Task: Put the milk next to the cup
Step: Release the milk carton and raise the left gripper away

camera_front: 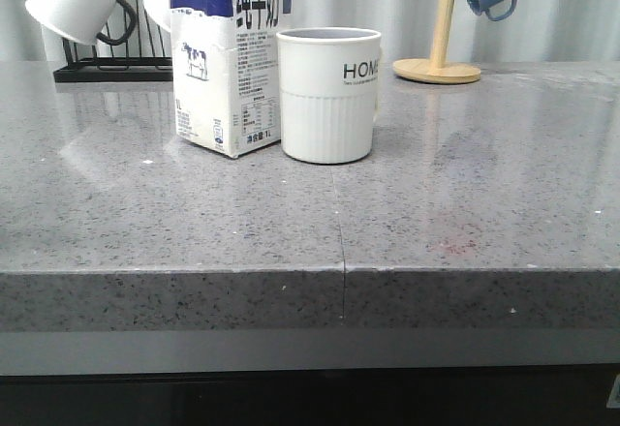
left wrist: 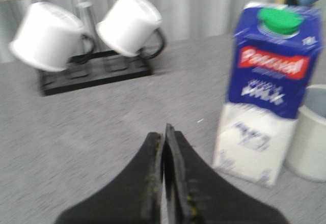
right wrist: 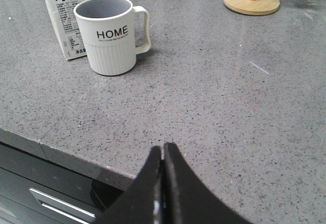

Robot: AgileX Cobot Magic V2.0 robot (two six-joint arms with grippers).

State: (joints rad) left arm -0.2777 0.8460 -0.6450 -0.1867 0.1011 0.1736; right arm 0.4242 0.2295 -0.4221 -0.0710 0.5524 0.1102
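You see nothing of the arms in the front view; only the wrist cameras show the robot's body. Your left gripper (left wrist: 165, 132) is matte black, two broad fingers tapering to narrow tips, with what may be yellowish specks along the inner edges, though the picture is blurred. Your right gripper (right wrist: 163, 150) has the same black, smoothly curved fingers, with a pale strip between them.

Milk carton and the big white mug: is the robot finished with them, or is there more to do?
It looks finished. The milk carton stands upright on the counter, right beside the mug. Both the left gripper and right gripper are shut, empty and clear of them. Nothing visible seems left.
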